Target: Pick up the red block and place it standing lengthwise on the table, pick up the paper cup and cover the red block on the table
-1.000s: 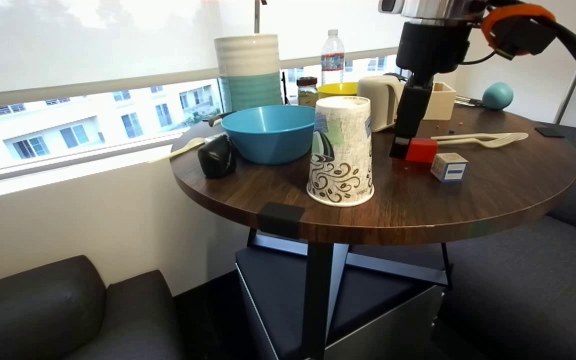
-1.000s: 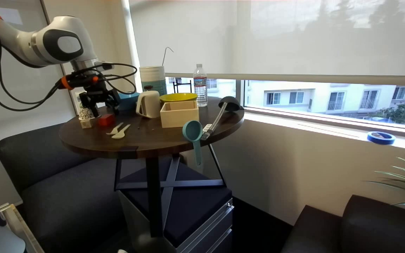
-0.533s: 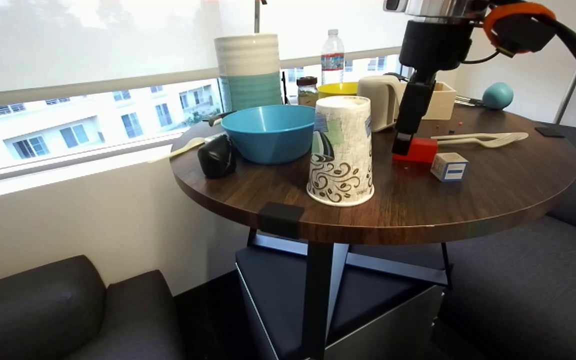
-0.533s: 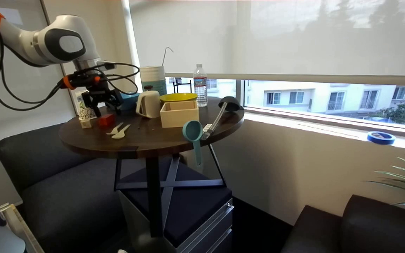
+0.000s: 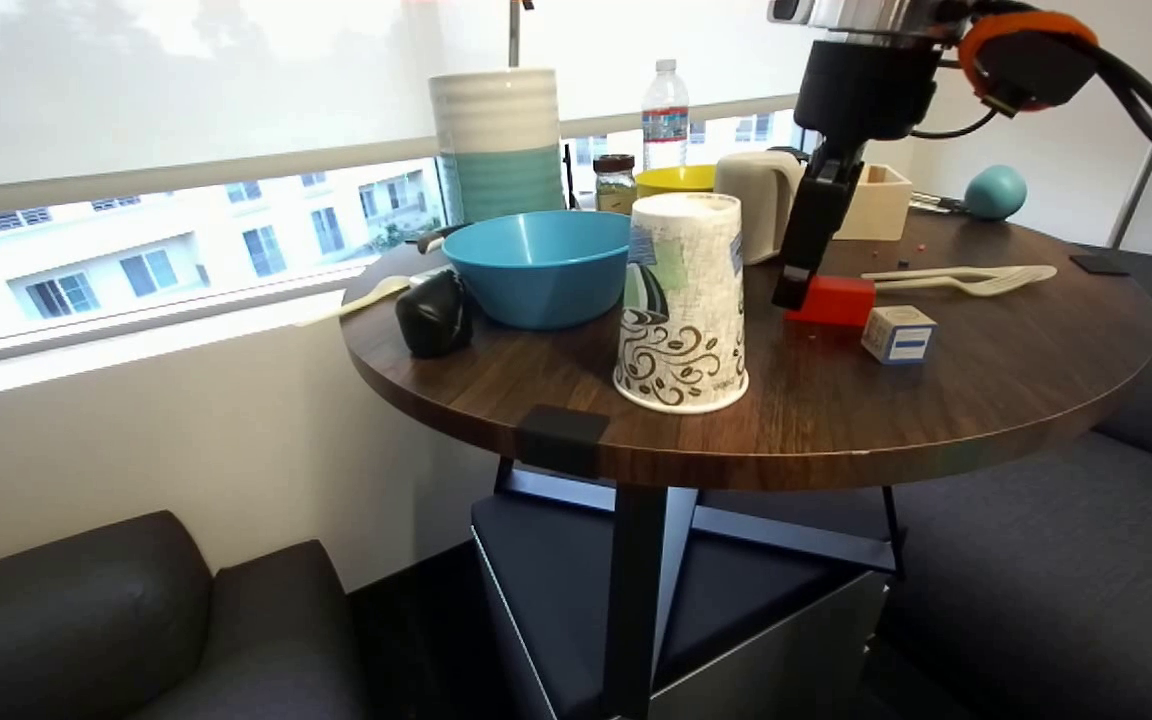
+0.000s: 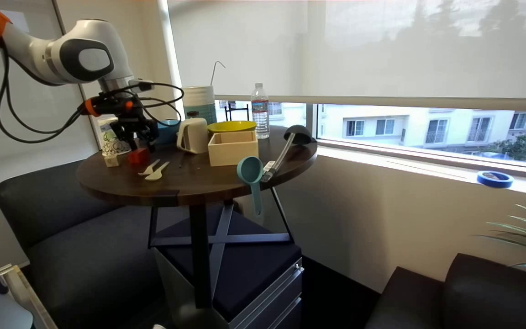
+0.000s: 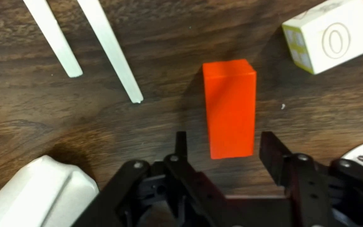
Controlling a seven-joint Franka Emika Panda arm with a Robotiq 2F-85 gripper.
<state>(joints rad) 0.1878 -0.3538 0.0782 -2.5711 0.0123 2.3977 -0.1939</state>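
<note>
My gripper [image 7: 223, 144] has its fingers spread wider than the block and nothing in hold. In the wrist view the tips straddle one end of the red block [image 7: 232, 113], with a gap on both flanks, thinner on the side towards the paper cup [image 5: 684, 300]. I can't judge the tips' height, so if I drop without shifting across, that finger might land on the block's top edge. Pinching only that end also worries me: the block could droop or swivel between the pads and get set down leaning.

The block lies flat on the table [image 5: 1016, 360], most of its length ahead of the fingers. Off its far end, towards the cup's side, sits a small white cube [image 7: 336, 41]; the plastic cutlery [image 7: 114, 53] lies off the opposite flank. A wide turn could clip either. Farther out, the cup stands rim down near the table's edge; lowered off-centre later, it could topple a block stood on end.
</note>
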